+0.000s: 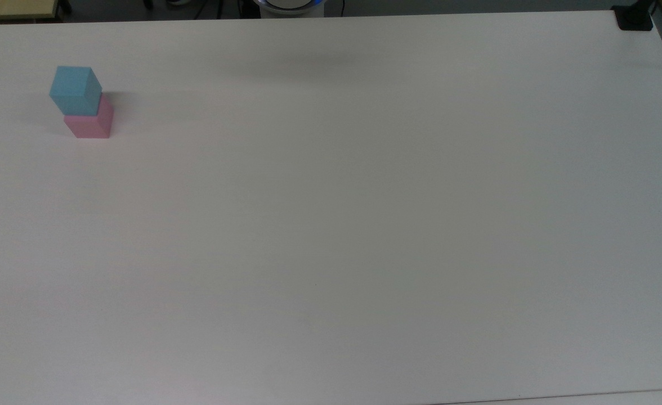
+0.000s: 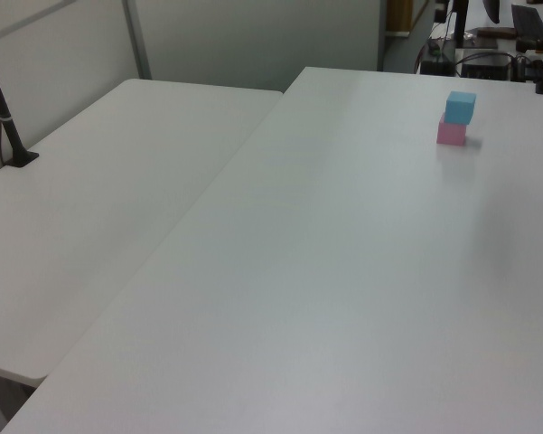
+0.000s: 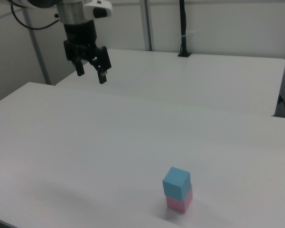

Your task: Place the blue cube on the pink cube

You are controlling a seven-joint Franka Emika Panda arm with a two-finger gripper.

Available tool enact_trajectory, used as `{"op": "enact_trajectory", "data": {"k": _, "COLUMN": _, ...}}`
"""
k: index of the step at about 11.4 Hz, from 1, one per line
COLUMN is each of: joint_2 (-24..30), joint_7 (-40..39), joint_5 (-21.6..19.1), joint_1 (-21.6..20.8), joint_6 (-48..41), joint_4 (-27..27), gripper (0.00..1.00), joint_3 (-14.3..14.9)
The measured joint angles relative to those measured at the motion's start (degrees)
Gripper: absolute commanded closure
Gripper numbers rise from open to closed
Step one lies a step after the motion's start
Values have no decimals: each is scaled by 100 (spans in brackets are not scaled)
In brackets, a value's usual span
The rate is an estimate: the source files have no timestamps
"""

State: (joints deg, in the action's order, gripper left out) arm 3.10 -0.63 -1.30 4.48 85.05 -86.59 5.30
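The blue cube [image 1: 75, 89] rests on top of the pink cube [image 1: 90, 122], slightly offset, near the top view's upper left. The same stack appears in the left view with the blue cube [image 2: 461, 106] over the pink cube [image 2: 451, 133], and in the right view with the blue cube [image 3: 176, 181] over the pink cube [image 3: 179, 201]. In the right view my gripper [image 3: 91, 74] hangs high above the table at the upper left, far from the stack, open and holding nothing.
The white table [image 1: 365, 225] spreads wide around the stack. A second white table [image 2: 99, 199] adjoins it, carrying a black post [image 2: 4, 113]. A black mount [image 1: 635, 17] sits at the top view's upper right corner.
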Motion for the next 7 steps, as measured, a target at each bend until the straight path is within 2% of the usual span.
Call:
{"op": "enact_trajectory", "data": {"k": 1, "joint_2": -32, "joint_7": 39, "joint_5": 79, "joint_1": -197, "joint_6": 293, "joint_4": -72, "gripper": 0, "joint_3": 0}}
{"op": "enact_trajectory", "data": {"k": 3, "joint_2": -96, "joint_7": 37, "joint_5": 93, "joint_1": -259, "joint_6": 993, "joint_4": -335, "gripper": 0, "joint_3": 5}}
{"op": "enact_trajectory", "data": {"k": 7, "joint_2": -151, "joint_7": -108, "joint_5": 138, "joint_1": -300, "joint_6": 1125, "joint_4": -539, "gripper": 0, "joint_3": 10}}
